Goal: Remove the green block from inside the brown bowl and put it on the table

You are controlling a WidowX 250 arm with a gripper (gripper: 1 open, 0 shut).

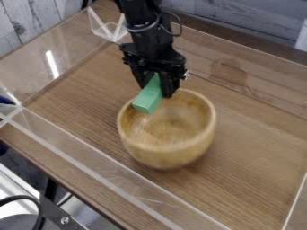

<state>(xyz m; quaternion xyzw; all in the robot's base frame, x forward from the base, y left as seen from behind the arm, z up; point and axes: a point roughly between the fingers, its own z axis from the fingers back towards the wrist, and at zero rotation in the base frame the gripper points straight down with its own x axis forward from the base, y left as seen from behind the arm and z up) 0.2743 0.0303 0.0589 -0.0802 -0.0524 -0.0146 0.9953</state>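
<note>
My black gripper (156, 84) points down and is shut on the green block (147, 98), which hangs tilted from its fingers. The block's lower end is at the far-left rim of the brown bowl (174, 154), just over or touching the rim; I cannot tell which. The light-tan wooden bowl stands near the middle of the table (72, 103) and looks blurred. Its inside shows nothing but bare wood grain.
Low clear acrylic walls (96, 171) edge the tabletop on the near and left sides. A clear bracket (110, 31) stands at the far wall behind the arm. Bare wood lies left of and behind the bowl.
</note>
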